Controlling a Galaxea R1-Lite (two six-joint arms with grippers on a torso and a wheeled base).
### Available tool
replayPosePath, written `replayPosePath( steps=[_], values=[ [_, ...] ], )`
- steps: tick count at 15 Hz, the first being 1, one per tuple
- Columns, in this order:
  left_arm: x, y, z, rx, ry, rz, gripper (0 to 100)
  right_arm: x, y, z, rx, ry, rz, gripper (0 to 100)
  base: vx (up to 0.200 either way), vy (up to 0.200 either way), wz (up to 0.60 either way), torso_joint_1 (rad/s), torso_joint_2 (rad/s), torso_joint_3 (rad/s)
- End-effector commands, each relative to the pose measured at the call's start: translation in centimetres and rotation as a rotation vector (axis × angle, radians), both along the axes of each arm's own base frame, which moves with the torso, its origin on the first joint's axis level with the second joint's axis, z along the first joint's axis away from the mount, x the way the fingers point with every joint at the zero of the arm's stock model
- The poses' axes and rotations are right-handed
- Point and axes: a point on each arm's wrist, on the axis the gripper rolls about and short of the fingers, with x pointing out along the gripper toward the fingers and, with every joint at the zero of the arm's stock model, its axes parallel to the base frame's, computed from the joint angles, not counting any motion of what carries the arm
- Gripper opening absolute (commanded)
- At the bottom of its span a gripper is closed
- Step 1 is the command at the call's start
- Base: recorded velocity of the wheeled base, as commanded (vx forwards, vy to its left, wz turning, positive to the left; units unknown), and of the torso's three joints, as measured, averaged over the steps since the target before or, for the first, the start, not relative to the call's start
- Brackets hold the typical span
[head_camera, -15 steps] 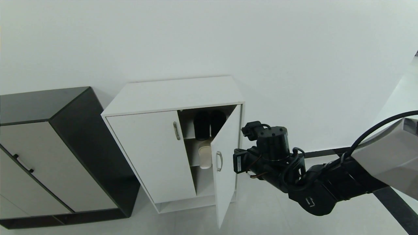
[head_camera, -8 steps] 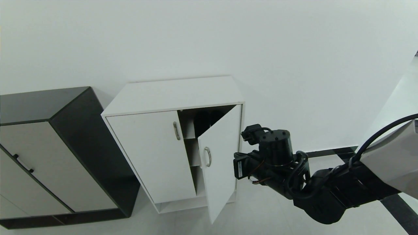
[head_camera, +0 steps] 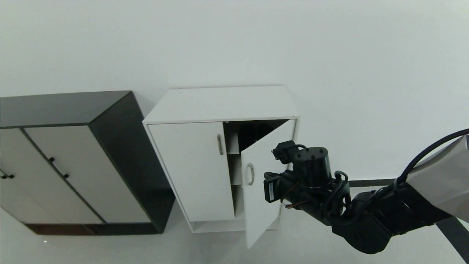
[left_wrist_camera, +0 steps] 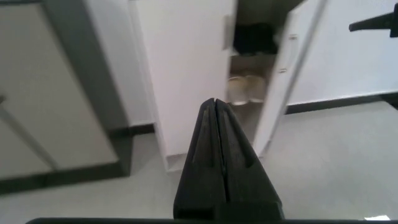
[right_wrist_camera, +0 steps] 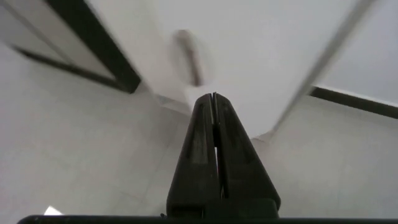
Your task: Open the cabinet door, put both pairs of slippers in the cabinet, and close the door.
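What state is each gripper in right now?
Left gripper: closed, empty.
Right gripper: closed, empty, pointed at the cabinet door.

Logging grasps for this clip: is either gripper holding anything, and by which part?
Nothing is held. The left gripper and right gripper are both shut, empty.

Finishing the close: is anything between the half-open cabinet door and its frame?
Nothing visible does. The door hangs ajar; the dark slippers and the light slippers appear to lie back inside the cabinet. The right gripper, shut, faces the door's outer side.
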Motion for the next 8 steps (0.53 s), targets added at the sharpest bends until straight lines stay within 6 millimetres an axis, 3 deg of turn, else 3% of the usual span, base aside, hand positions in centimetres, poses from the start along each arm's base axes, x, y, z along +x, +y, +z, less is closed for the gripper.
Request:
replayPosePath(
  steps=[1, 4, 8],
  values=[
    [0.0, 0.0, 0.0, 0.001, -0.001, 0.001, 0, 0.0, 0.0, -0.1, -0.001, 0.0, 0.0, 0, 0.0, 0.0, 0.0, 0.0, 0.0, 0.0],
    [0.0, 0.0, 0.0, 0.0, -0.001, 0.001, 0, 0.5, -0.4, -0.3, -0.017, -0.022, -0.019, 0, 0.0, 0.0, 0.0, 0.0, 0.0, 0.0],
    [0.0, 0.0, 0.0, 0.0, -0.001, 0.001, 0, 0.4, -3.0, -0.4, -0.099, -0.042, -0.06, 0, 0.0, 0.0, 0.0, 0.0, 0.0, 0.0]
  ],
)
